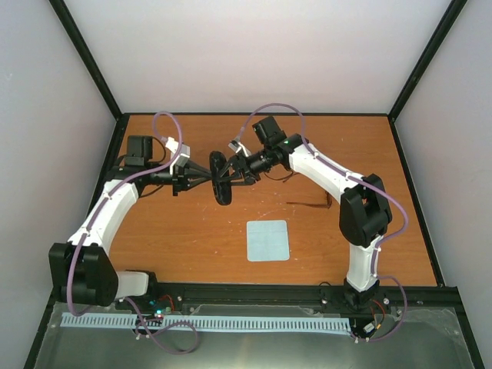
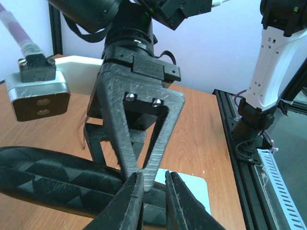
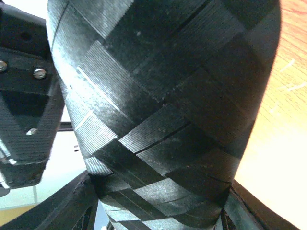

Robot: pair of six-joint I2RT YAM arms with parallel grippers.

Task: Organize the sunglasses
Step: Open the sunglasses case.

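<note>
The black woven glasses case [image 1: 221, 178] is held up above the table's middle, between both arms. My right gripper [image 1: 231, 175] is shut on it; in the right wrist view the case [image 3: 163, 96] fills the frame between the spread fingers [image 3: 67, 206]. My left gripper [image 1: 212, 179] meets it from the left. In the left wrist view its fingers [image 2: 129, 201] stand close together on the case's edge [image 2: 48, 179], next to a right finger. The sunglasses [image 1: 311, 202] show only as thin brown temple arms on the table by the right arm. The lenses are hidden.
A pale blue square cloth [image 1: 267, 240] lies flat on the wooden table [image 1: 192, 238] in front of the arms, and shows in the left wrist view [image 2: 192, 184]. Black frame rails edge the table. White walls stand behind and at the sides.
</note>
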